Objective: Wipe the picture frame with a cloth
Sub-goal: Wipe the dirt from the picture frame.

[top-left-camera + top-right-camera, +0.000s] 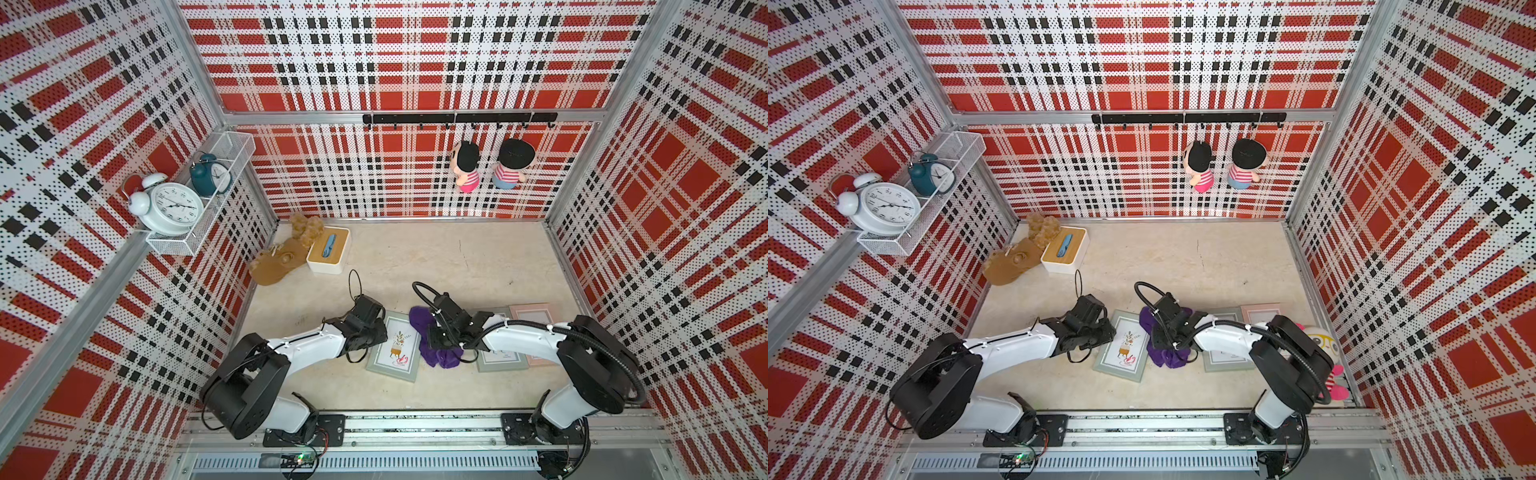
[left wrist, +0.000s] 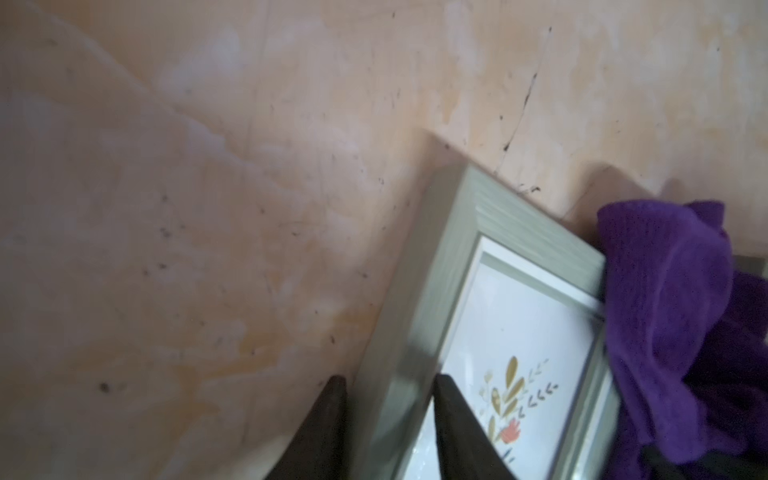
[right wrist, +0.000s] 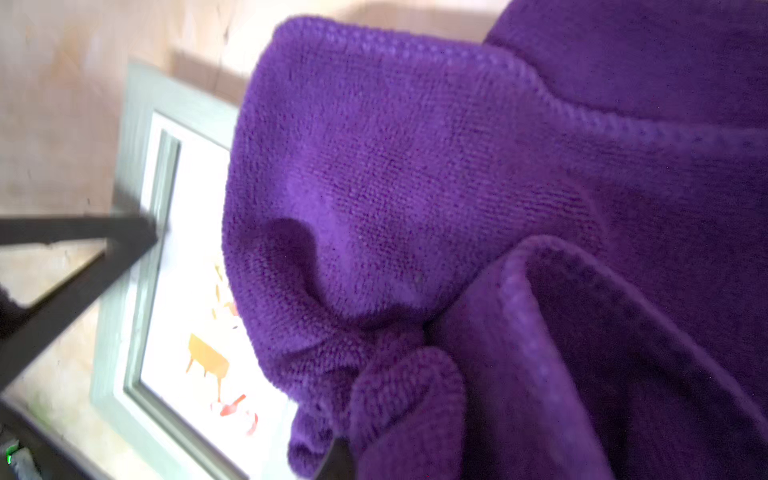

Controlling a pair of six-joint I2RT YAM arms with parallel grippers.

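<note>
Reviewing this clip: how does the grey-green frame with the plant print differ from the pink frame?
The cloth overlaps the grey-green frame at one edge but lies clear of the pink frame. The left gripper straddles the grey-green frame's rim; the right arm hides much of the pink frame. The grey-green frame's plant print shows plainly; the pink frame's picture cannot be made out. Both are rectangular and rest on the table.

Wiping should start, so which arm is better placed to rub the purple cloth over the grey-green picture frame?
Right. The right end effector is shut on the purple fabric cloth, which overlaps an edge of the grey-green picture frame. The left end effector straddles the opposite border, holding no cloth.
</note>
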